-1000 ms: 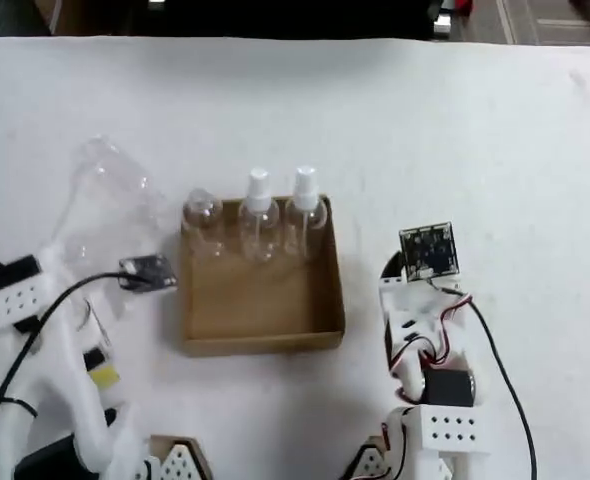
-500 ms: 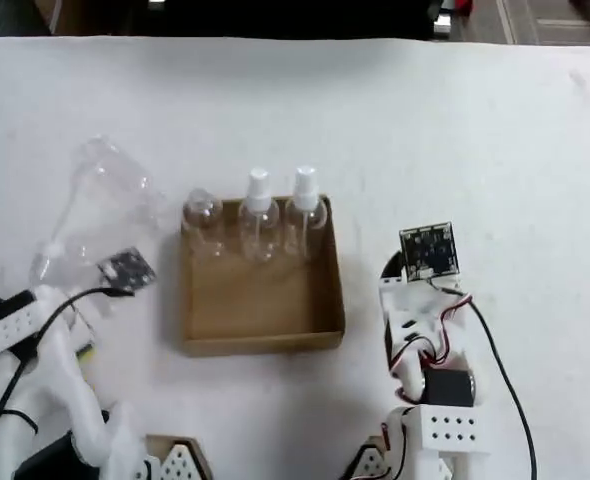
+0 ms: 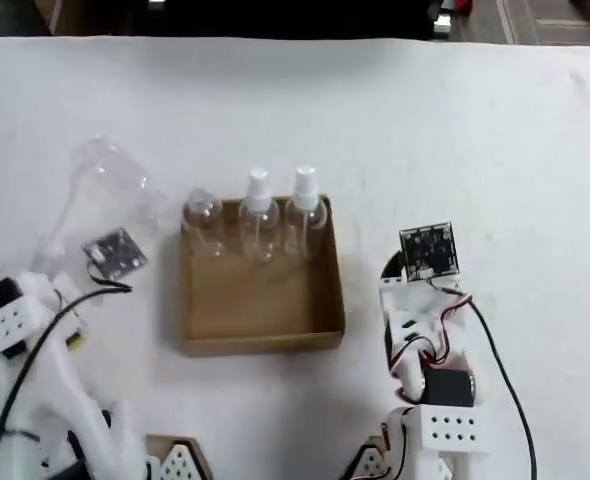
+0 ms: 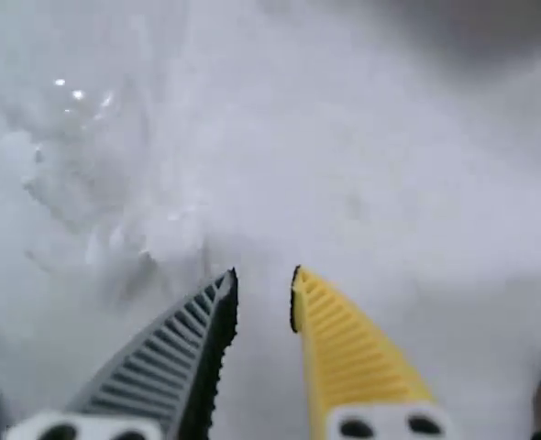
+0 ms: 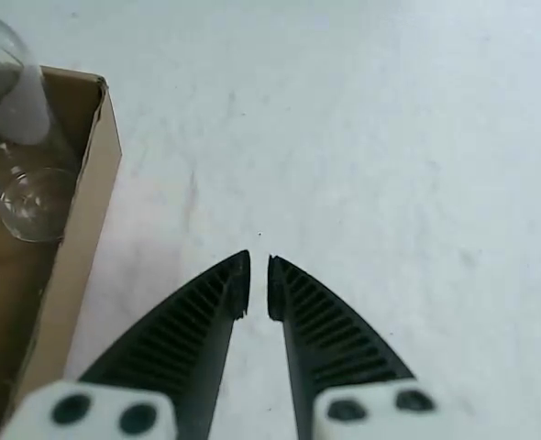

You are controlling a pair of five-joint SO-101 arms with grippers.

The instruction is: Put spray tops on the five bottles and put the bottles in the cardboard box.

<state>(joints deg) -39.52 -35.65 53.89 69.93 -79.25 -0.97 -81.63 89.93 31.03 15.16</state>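
Presently left hand (image 4: 263, 298) sits slightly parted, right hand (image 5: 259, 289) clenched near cardboard box (image 5: 89, 206)

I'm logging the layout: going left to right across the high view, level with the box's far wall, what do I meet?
Clear plastic pile → bottle without a spray top → first spray-topped bottle → second spray-topped bottle → right arm.

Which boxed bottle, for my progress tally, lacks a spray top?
The leftmost bottle: bare neck, while the middle bottle and right bottle wear white tops.
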